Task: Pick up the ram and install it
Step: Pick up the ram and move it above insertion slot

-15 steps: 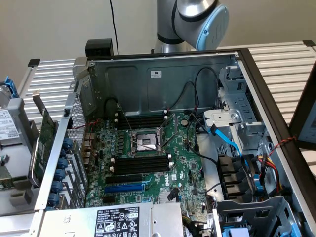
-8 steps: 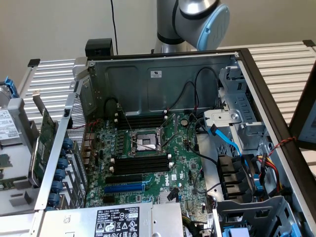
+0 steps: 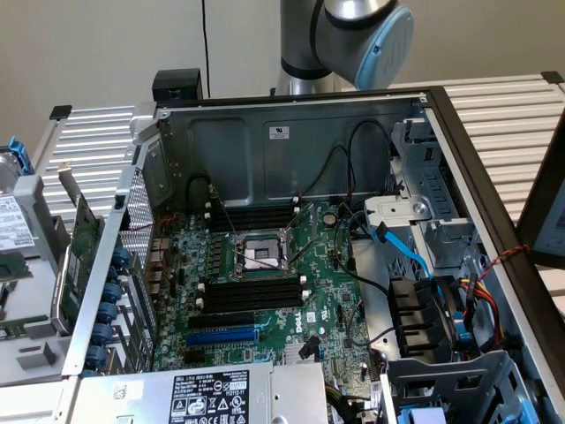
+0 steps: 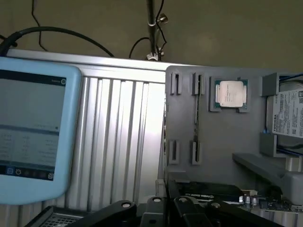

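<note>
A: Looking from the wrist, where is the ram [image 4: 196,116]?
B: It seems the thin strip standing on edge in the grey tray [image 4: 222,137], just beside the processor [image 4: 230,93].
A: And the gripper [image 4: 169,215]?
B: Apart from the ram; wide or narrow, I cannot tell.
A: And the computer case [image 3: 291,141]?
B: Open, with the long black slots [image 3: 252,294] beside the socket [image 3: 262,253]

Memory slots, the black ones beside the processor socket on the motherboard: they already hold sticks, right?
Not right. The exterior view shows the black memory slots beside the processor socket on the motherboard standing empty.
</note>
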`<move>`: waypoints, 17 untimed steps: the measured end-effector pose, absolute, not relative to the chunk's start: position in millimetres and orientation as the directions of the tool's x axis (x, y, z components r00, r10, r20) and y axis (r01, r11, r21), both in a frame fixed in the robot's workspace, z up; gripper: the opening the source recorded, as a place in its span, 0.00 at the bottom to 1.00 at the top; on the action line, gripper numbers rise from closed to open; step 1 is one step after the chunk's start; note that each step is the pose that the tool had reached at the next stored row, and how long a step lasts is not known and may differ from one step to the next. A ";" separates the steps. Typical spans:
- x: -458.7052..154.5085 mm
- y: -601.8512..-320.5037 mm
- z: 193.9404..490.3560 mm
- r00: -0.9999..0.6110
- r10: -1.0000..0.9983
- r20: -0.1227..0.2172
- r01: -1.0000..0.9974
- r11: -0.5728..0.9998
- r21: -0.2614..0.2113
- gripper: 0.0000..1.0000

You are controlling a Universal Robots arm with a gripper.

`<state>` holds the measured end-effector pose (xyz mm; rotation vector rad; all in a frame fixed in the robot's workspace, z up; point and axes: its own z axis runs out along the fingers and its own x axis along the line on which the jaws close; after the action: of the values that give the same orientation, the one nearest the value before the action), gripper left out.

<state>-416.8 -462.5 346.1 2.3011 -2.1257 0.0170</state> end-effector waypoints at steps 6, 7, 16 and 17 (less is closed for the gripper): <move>-391.9 -470.0 373.3 0.079 -0.997 0.013 -0.997 -0.079 0.001 0.13; -387.6 -471.3 377.8 0.079 -0.997 0.013 -0.997 -0.079 0.001 0.13; -349.5 -479.6 418.7 0.079 -0.997 0.010 -0.997 -0.079 0.004 0.13; -345.0 -480.4 423.3 0.079 -0.997 0.010 -0.997 -0.079 0.004 0.13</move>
<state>-345.0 -480.4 423.3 2.3006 -2.1253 0.0067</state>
